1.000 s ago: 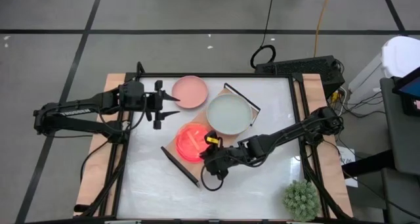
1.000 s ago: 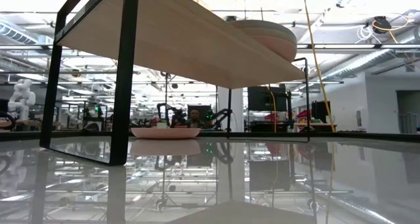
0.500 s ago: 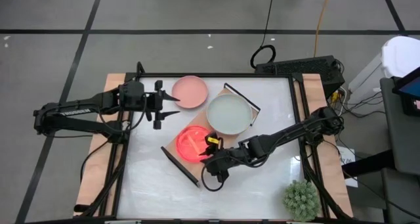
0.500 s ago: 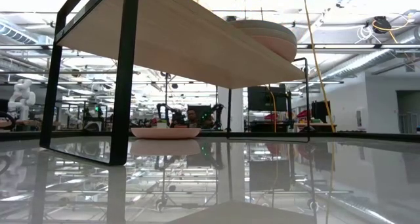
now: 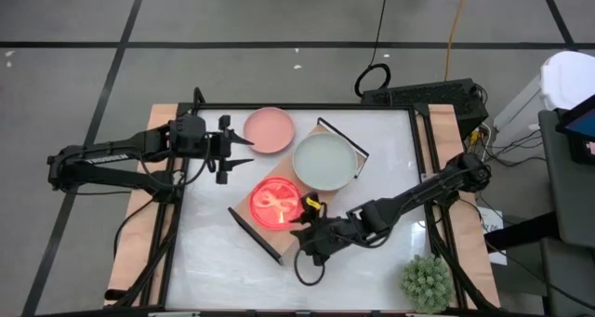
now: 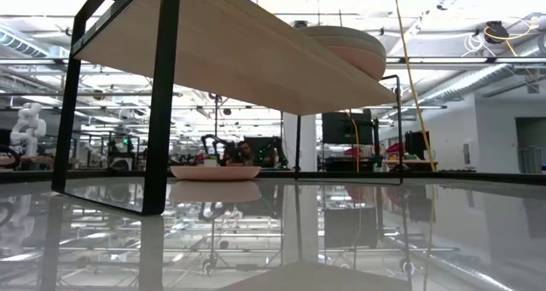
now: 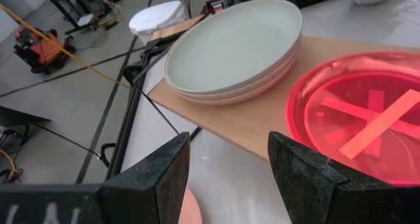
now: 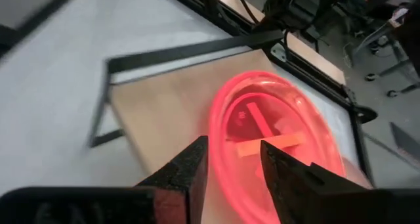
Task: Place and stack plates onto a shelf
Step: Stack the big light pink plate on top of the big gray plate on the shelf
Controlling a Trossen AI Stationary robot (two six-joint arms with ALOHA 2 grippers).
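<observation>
So three plates [image 5: 323, 161] are sitting on the shelf [image 5: 244, 208]; the pink plate [image 5: 269, 129] is waiting beside the left gripper [image 5: 240, 149], both claws spread empty.

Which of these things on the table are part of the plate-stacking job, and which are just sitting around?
Part of the job:
- neon pink plate, on the shelf
- pale grey plate, top of a stack on the shelf
- dusty pink plate, on the table beside the shelf
- right gripper, fingers open, beside the neon plate
- left gripper, open, waiting

Just lying about:
- spiky green plant
</observation>
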